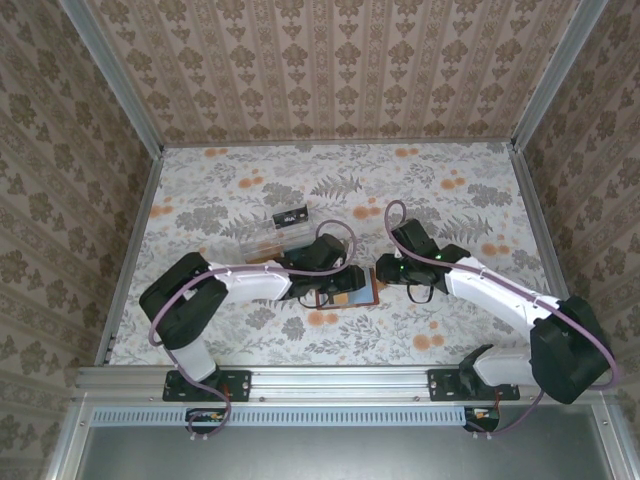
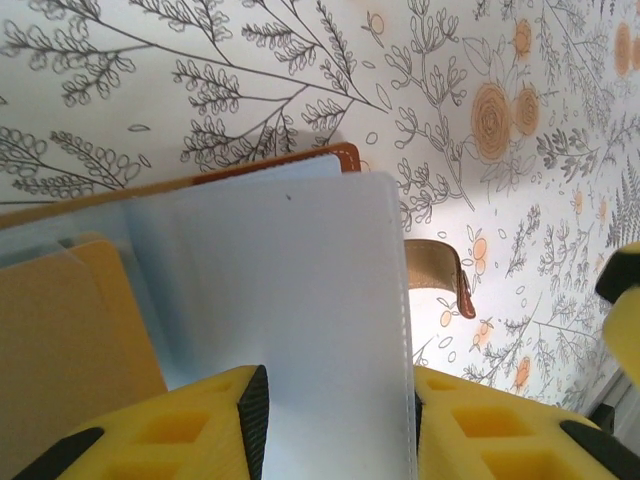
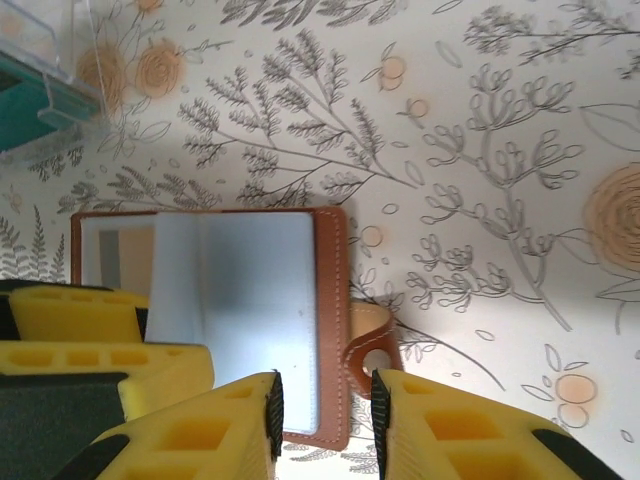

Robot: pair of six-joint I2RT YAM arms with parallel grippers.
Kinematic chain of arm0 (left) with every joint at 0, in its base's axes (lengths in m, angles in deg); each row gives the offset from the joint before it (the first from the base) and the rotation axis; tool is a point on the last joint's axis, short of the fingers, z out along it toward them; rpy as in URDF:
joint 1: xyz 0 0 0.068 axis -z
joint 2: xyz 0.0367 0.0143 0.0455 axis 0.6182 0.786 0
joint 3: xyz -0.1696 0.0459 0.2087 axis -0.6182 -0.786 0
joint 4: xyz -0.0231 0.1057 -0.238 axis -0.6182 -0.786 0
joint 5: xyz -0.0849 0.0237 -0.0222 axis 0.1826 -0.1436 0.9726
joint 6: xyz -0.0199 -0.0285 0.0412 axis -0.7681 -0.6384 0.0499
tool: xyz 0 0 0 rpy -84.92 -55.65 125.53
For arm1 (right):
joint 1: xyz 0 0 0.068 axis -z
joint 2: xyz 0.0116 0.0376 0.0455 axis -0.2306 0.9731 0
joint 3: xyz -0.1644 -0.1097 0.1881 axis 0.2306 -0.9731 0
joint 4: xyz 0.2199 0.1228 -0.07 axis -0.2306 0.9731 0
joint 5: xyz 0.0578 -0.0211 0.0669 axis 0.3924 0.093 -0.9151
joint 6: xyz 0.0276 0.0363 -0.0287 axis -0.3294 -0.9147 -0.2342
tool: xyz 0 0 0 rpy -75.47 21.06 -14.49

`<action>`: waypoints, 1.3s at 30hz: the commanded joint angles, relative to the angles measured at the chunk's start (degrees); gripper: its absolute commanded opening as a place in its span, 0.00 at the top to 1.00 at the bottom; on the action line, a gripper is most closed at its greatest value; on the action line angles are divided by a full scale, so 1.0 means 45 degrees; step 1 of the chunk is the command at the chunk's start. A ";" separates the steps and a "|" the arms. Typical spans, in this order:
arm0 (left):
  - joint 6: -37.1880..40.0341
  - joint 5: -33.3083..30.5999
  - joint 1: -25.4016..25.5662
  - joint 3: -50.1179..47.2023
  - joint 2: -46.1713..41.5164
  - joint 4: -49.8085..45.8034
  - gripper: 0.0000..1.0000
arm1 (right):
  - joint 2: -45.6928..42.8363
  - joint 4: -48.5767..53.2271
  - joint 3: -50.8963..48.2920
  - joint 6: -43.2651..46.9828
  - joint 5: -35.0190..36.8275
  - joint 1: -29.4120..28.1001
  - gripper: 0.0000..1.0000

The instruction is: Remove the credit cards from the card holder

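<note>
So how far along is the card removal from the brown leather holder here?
Done: the brown leather bifold card holder lies open. In hand: left gripper is part open at its blue-grey flap; right gripper straddles its edge, jaws apart. Left: the cards; a tan card sits in its slot.

Brown leather card holder (image 1: pixel 358 293) lies open near mid-table, slightly toward 6 o'clock, blue-grey lining facing up, clasp tab at its 3 o'clock edge, an orange card (image 2: pixel 70 340) tucked inside.
</note>
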 commanded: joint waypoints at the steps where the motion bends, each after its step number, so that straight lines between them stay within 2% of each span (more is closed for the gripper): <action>1: 0.0152 -0.0035 0.0050 0.0075 -0.0356 0.0071 0.58 | -0.0085 0.0378 -0.0147 -0.0044 -0.0256 0.0069 0.65; 4: 0.0424 -0.0117 -0.0017 -0.0186 -0.0918 -0.0268 0.50 | 0.0027 0.0298 0.0005 -0.0064 -0.0500 0.0064 0.64; 6: 0.0578 -0.0176 -0.0016 -0.0392 -0.1211 -0.0376 0.49 | 0.0117 0.0236 0.0117 -0.0100 -0.0598 0.0064 0.63; 17: 0.0233 0.1058 0.0158 0.0836 0.0925 0.0772 0.56 | -0.0195 0.0530 0.0231 -0.0135 -0.0388 0.0064 0.63; 25: 0.0618 0.0077 0.0045 0.0384 -0.0636 -0.0636 0.56 | -0.0226 0.0167 0.0141 -0.0131 -0.1059 0.0027 0.63; 29: 0.0930 -0.0743 -0.0181 -0.0222 -0.1970 -0.1848 0.66 | 0.0122 -0.0170 0.0455 -0.0091 -0.1526 -0.0208 0.63; 33: 0.1003 -0.1403 -0.0507 -0.1044 -0.2947 -0.2772 0.85 | 0.0662 -0.0724 0.0728 -0.0120 -0.2381 -0.0421 0.68; 35: 0.1004 -0.1670 -0.0666 -0.1342 -0.3123 -0.3233 0.98 | 0.0955 -0.1144 0.0767 -0.0211 -0.3040 -0.0502 0.72; 39: 0.0887 -0.1589 -0.0875 -0.1894 -0.3004 -0.2979 1.00 | 0.1908 -0.2038 0.0751 -0.0671 -0.4403 -0.0522 0.78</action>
